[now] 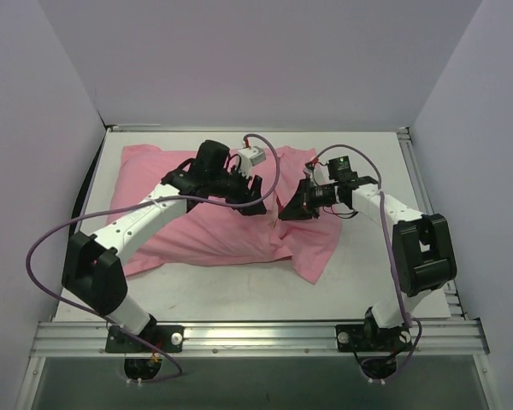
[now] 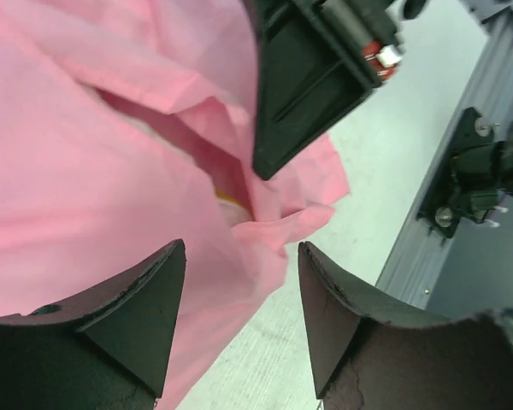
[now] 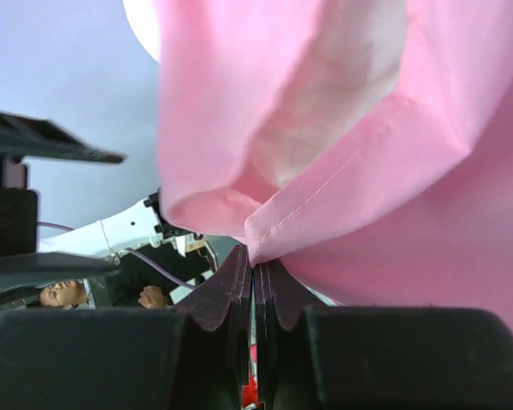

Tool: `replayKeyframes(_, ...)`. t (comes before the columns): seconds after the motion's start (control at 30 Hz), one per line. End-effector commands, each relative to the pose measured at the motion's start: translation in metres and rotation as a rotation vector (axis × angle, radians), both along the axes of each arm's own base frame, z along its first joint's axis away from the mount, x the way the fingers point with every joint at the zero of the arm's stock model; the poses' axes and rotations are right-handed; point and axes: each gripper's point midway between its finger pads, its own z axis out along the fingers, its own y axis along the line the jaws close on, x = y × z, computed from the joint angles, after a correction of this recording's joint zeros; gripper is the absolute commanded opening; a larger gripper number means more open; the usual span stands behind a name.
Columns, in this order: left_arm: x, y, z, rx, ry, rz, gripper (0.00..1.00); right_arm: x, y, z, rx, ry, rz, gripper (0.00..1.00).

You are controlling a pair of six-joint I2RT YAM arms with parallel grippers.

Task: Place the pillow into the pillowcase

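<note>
The pillowcase (image 1: 209, 235) lies spread on the left and middle of the tabletop (image 1: 368, 282), plain pink side up and wrinkled, bulging as though filled. One corner trails toward the near right. The pillow (image 3: 342, 102) sits inside it. Only a pale patch of it shows through the open mouth in the right wrist view. In the left wrist view, a small sliver of yellow and white peeks out where the cloth folds apart.

The left end effector (image 1: 255, 203) hangs over the right end of the pillowcase, close to its mouth. Its fingers (image 2: 145, 299) are spread apart and nothing is clamped between them. Pink cloth lies below the gap.

The right end effector (image 1: 284, 212) meets the same end of the pillowcase from the other side, just beside the left one. Its fingers (image 3: 231, 286) are pressed together on the stitched hem, pinching the edge of the pillowcase and holding a fold of it up off the tabletop. From the left wrist, its black tip shows against the bunched cloth.
</note>
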Motion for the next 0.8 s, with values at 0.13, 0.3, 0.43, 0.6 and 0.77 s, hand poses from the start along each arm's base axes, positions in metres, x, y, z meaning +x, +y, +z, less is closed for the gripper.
replayKeyframes(0.13, 0.015, 0.013, -0.058, 0.188, 0.074, 0.083, 0.75, 0.000, 0.020, 0.030, 0.073, -0.051, 0.064, 0.00)
replayKeyframes(0.3, 0.027, 0.002, -0.073, 0.193, 0.093, 0.063, 0.70, -0.008, 0.025, 0.037, 0.093, -0.052, 0.096, 0.00)
replayKeyframes(0.43, 0.040, 0.005, -0.049, 0.103, 0.101, 0.044, 0.00, -0.011, 0.028, 0.041, 0.091, -0.074, 0.131, 0.00)
replayKeyframes(0.6, 0.043, 0.001, 0.032, -0.218, 0.024, 0.029, 0.00, -0.005, 0.048, 0.016, 0.023, -0.094, 0.172, 0.00)
replayKeyframes(0.77, 0.020, -0.014, 0.058, -0.326, 0.058, -0.044, 0.00, 0.020, 0.068, -0.022, 0.009, -0.060, 0.136, 0.00)
